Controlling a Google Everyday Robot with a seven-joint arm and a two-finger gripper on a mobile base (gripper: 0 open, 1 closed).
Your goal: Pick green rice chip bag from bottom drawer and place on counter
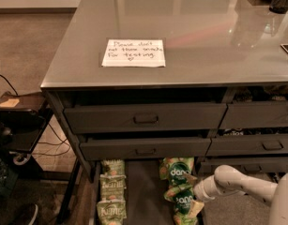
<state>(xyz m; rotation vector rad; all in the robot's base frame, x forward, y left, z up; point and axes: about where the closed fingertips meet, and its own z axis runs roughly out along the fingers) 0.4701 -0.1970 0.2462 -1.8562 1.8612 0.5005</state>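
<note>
Gripper [192,185] low in the open bottom drawer [143,186], at a column of bright green pouches.

The white arm [237,182] reaches into the bottom drawer from its right side. The gripper lies against the drawer's right-hand column, between 1 green rice chip bag [177,169] at the drawer's back and another like it [184,202] nearer its front. The claw is open. 3 paler green bags [112,191] line the drawer's left side. Above the drawer, the counter [204,36] carries a handwritten note [133,53].
</note>
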